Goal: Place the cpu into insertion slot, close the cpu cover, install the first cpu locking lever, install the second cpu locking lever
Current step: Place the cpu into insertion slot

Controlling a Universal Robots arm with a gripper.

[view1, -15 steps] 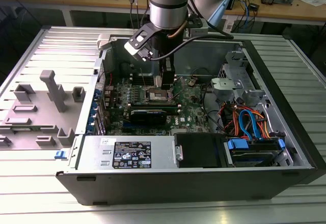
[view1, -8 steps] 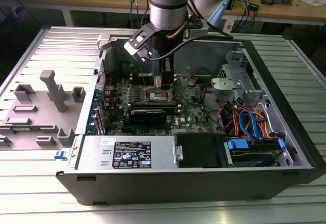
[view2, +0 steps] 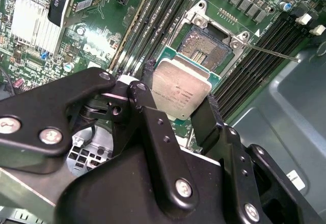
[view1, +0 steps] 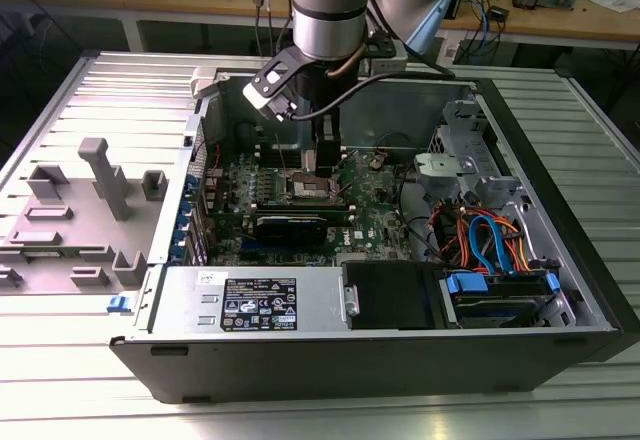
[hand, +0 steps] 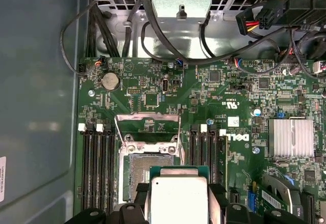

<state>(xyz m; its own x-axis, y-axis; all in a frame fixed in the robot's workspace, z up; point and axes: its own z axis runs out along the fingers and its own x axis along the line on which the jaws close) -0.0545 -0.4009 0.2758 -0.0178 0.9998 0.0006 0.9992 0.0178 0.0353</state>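
Gripper (view2: 177, 92) is clamped on the chip (view2: 182, 84): I see its black fingers (view2: 206, 117) pressing two opposite edges, with the silvery top facing the camera. The chip hangs level over one edge of the socket (hand: 148, 170) and is not seated; the socket's dark centre is bare beyond it. The cover (hand: 147, 124) is swung open at the socket's far edge, on the side toward the coin battery (hand: 110, 80). A thin wire lever (view2: 270, 52) sticks out from one socket corner, across the memory slots (view2: 254, 56). The socket lies near the middle of the green board (view1: 375, 215), inside the open computer case (view1: 330, 360).
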